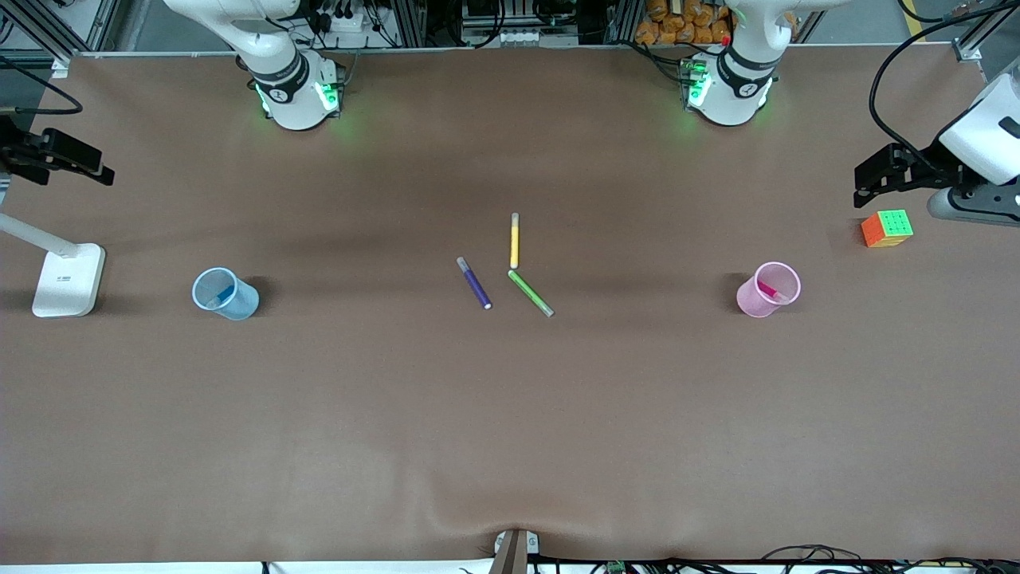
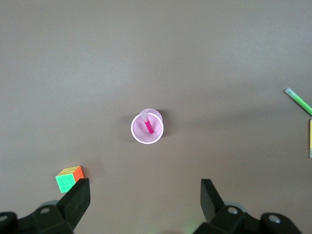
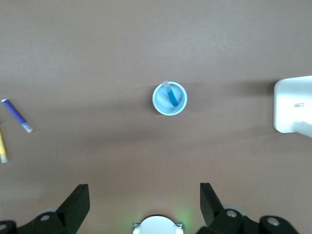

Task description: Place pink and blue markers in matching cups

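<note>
A white lamp base [image 1: 68, 279] is seen at the right arm's end of the table [image 1: 510, 414]. Just beside the lamp, toward the table's middle, the pale blue cup [image 1: 225, 293] stands upright; the blue marker [image 1: 225, 292] is held inside it, leaning against the wall, pale end up in the right wrist view. The right gripper [image 3: 145, 204] is hung high over the table, approx. over the cup's area; its fingers [image 3: 78, 202] are spread wide open, nothing between them.

In the table's middle three pens are laid flat: a dark purple pen [image 1: 474, 283], a yellow pen [image 1: 515, 240] and a green pen [image 1: 531, 293]. The yellow one is farthest from the front camera; its lower end is near the green pen's upper end, whether touching can't be told. The purple pen lies apart, beside both.

Toward the left arm's end the pale pink cup [image 1: 768, 289] stands upright, w/ the pink marker [image 1: 768, 290] inside, tilted against the wall. The left gripper [image 2: 146, 202] is hung high over this area, fingers [image 2: 80, 197] wide apart, empty. A colour cube [image 1: 887, 228] rests near the pink cup, farther from the front camera.
</note>
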